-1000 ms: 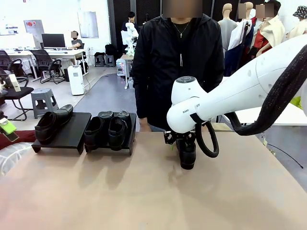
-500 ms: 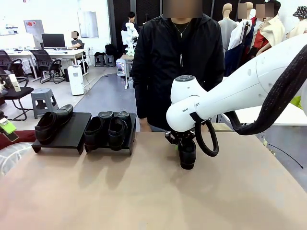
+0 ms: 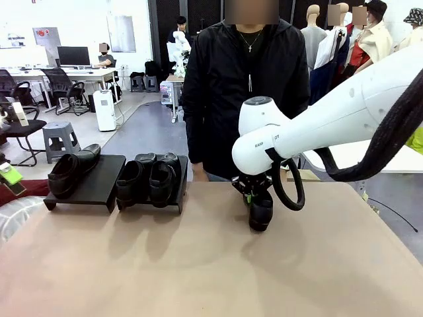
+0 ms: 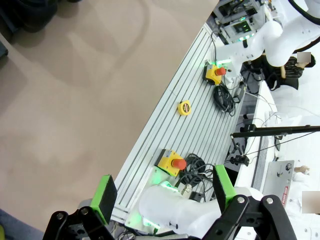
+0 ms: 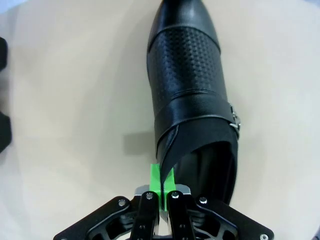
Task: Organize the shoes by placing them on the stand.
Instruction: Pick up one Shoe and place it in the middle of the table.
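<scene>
The shiny black leather dress shoe with a textured toe band and a small metal side buckle [image 5: 192, 85] stands on the beige desk [image 3: 198, 264], right of the middle and nearer the far edge, its toe pointing away from the robot's side. The right gripper [image 5: 161, 184] comes down on its heel end from above: in the right wrist view the two green pads [image 5: 156, 179] are pressed close together with the upper edge of the shoe's side wall pinched between them, so this claw is closed on the shoe. In the front view the same shoe [image 3: 260, 211] sits under the white right arm [image 3: 317, 129], its sole seemingly on the desk top.

Three more shiny black leather shoes rest on the two low black flat stands at the far left corner of the desk. A longer, higher-cut shoe [image 3: 71, 170] lies alone on the left stand [image 3: 99, 185], toe away from the robot. Two low slip-on loafers [image 3: 147, 177] sit side by side, touching, on the right stand [image 3: 180, 191].

The left gripper [image 4: 165, 192] looks down past the desk's edge at a grooved metal rail, and its green-padded fingers are spread wide apart with nothing between them.

A person in a black jacket [image 3: 244, 86] stands at the far edge of the desk.
</scene>
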`<state>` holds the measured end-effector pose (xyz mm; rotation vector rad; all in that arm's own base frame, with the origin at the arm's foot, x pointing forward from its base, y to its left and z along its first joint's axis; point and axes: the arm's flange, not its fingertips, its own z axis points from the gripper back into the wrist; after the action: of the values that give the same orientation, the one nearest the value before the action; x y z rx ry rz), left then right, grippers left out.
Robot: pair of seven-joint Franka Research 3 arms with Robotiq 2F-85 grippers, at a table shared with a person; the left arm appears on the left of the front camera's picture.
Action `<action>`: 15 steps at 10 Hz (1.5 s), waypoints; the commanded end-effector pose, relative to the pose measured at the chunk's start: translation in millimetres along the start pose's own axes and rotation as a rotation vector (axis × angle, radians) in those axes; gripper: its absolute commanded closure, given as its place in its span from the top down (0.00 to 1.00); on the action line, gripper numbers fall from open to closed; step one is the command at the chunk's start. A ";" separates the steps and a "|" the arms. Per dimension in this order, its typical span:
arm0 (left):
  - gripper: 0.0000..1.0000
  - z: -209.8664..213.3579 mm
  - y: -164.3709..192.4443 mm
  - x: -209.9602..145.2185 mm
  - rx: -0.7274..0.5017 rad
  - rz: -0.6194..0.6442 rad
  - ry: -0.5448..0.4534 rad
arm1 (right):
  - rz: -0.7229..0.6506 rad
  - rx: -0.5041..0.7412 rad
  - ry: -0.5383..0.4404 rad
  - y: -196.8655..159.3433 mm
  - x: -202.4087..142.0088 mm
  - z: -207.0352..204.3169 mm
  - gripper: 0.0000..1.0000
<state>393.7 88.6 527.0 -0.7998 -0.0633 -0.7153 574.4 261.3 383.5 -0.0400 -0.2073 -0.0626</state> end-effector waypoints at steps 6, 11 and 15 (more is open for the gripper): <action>1.00 2.0 -1.1 -0.4 0.010 0.015 0.011 | 0.169 0.082 -0.029 -103.3 -198.7 178.2 0.00; 1.00 2.0 -1.1 -0.4 0.010 0.015 0.011 | 0.132 0.037 -0.024 -86.2 -185.6 174.6 0.00; 1.00 2.0 -1.1 -0.4 0.010 0.015 0.011 | 0.207 0.139 -0.053 9.8 -252.9 171.7 0.00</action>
<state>394.5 88.8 527.1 -0.7988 -0.0628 -0.7153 306.2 261.2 499.8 0.0102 -0.2177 0.1592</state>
